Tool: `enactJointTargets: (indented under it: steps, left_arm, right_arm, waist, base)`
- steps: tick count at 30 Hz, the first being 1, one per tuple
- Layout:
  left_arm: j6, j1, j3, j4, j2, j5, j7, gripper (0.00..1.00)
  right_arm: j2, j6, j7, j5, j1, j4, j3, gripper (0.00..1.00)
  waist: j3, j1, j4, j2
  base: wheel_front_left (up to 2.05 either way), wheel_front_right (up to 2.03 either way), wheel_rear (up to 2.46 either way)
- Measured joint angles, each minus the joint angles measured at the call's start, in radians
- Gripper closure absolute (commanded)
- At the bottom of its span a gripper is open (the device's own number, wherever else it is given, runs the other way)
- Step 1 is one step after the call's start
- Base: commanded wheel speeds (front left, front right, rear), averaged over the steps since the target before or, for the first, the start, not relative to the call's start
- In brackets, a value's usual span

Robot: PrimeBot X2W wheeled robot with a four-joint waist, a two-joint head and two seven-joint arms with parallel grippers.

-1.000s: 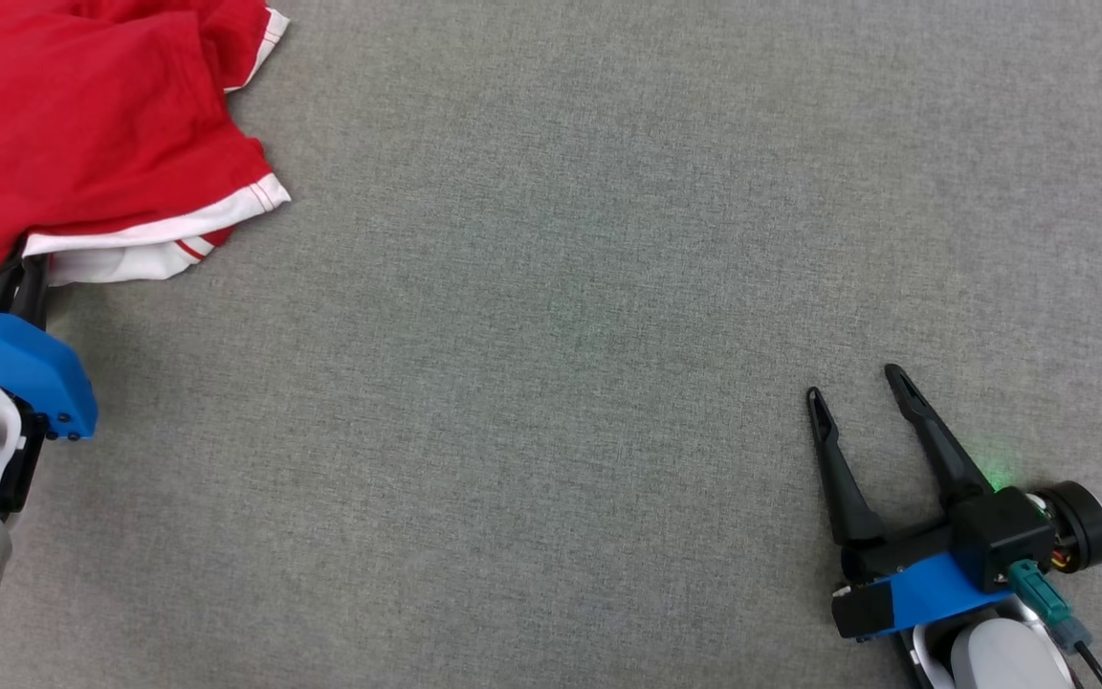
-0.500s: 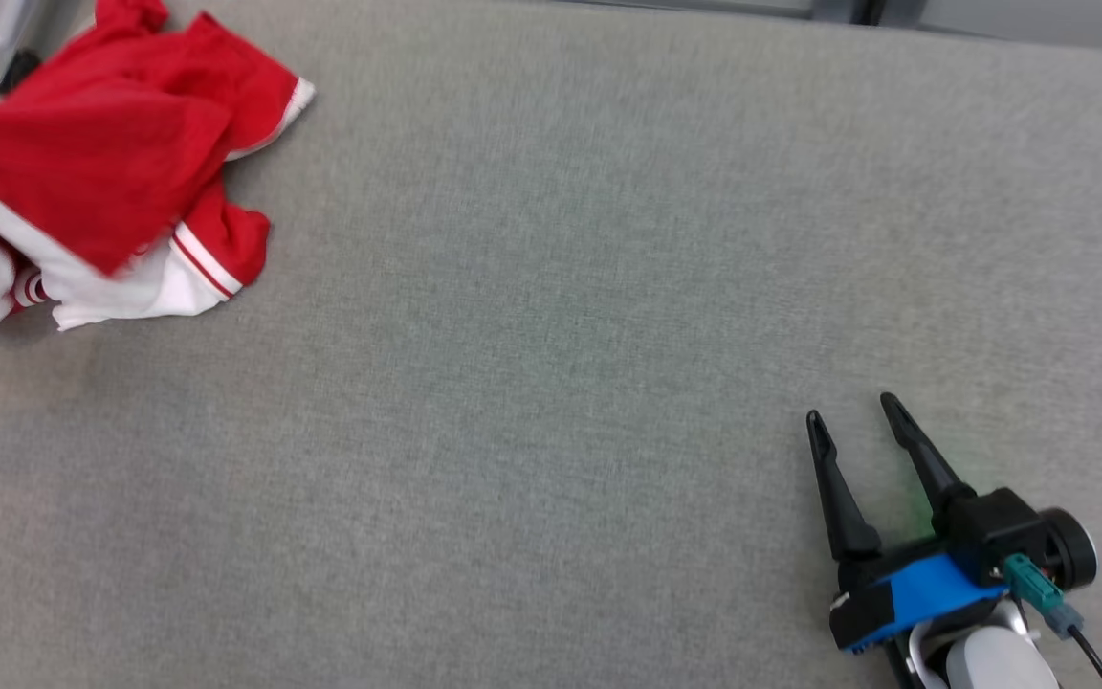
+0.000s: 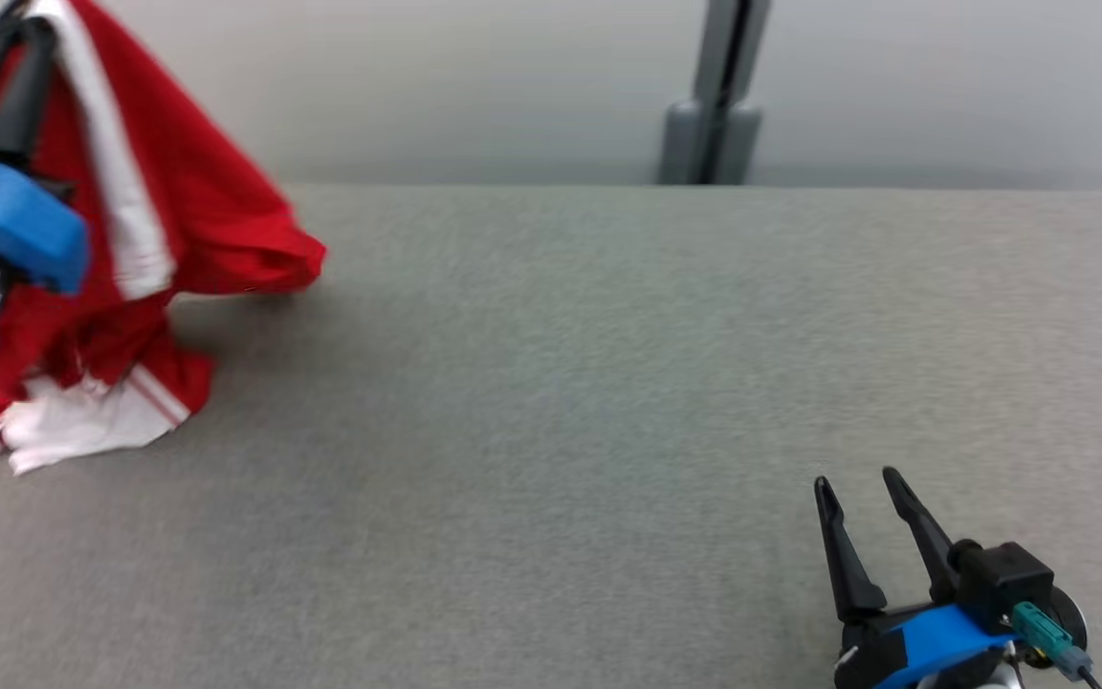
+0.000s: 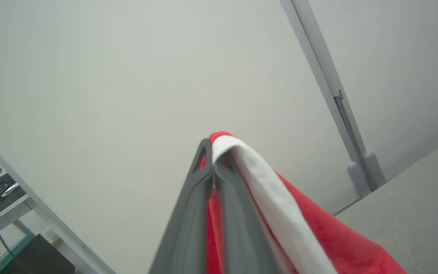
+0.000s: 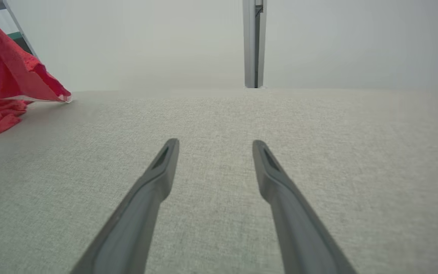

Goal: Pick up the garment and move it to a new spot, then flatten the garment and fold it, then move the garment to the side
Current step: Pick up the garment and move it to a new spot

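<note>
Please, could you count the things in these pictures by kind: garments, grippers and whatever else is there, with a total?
Red garment with white trim: 1
Dark two-finger grippers: 2 (left gripper shut on the garment, right gripper open)
Grey fabric-covered table: 1
Grey upright post: 1
Total: 5

The left end effector [image 4: 212,152] is seen pressed together on a red garment [image 4: 325,232], whose white band [image 4: 268,190] is draped over one finger. A grey desk [image 4: 424,198] is seen lower right, with a grey post [image 4: 327,80] behind it.
</note>
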Motion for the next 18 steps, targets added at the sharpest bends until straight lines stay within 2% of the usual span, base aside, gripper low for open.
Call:
enactJointTargets:
  steps: [6, 10, 11, 14, 18]
  left_arm:
    - [0.009, 0.0, -0.043, -0.223, -0.041, -0.002, 0.097, 1.0]
    - [0.013, 0.006, -0.083, -0.328, -0.094, -0.009, 0.137, 1.0]
    - [0.016, 0.014, -0.102, -0.35, -0.129, -0.014, 0.144, 1.0]
    - [0.02, 0.031, -0.135, -0.331, -0.185, -0.016, 0.137, 1.0]
    - [0.023, 0.068, -0.17, -0.208, -0.281, -0.032, 0.081, 1.0]
  right_arm:
    - [0.0, 0.0, 0.0, 0.016, 0.028, 0.007, -0.033, 0.0]
    - [0.0, 0.0, 0.0, 0.024, 0.028, 0.004, -0.051, 0.0]
    - [-0.001, 0.0, 0.0, 0.026, 0.028, 0.002, -0.054, 0.0]
    - [-0.001, 0.0, 0.0, 0.037, 0.021, 0.001, -0.046, 0.0]
    - [-0.001, 0.0, 0.0, 0.055, -0.011, 0.002, -0.019, 0.0]
  waist:
    - [-0.06, -0.0001, -0.111, 0.0]
    - [-0.064, -0.0001, -0.187, 0.0]
    - [-0.054, -0.0001, -0.218, 0.0]
    - [-0.019, 0.0, -0.246, 0.0]
    - [0.037, 0.0001, -0.272, 0.0]
  base:
    - [0.0, 0.0, 0.0]
    - [0.0, 0.0, 0.0]
    - [0.0, 0.0, 0.0]
    - [0.0, 0.0, 0.0]
    - [0.0, 0.0, 0.0]
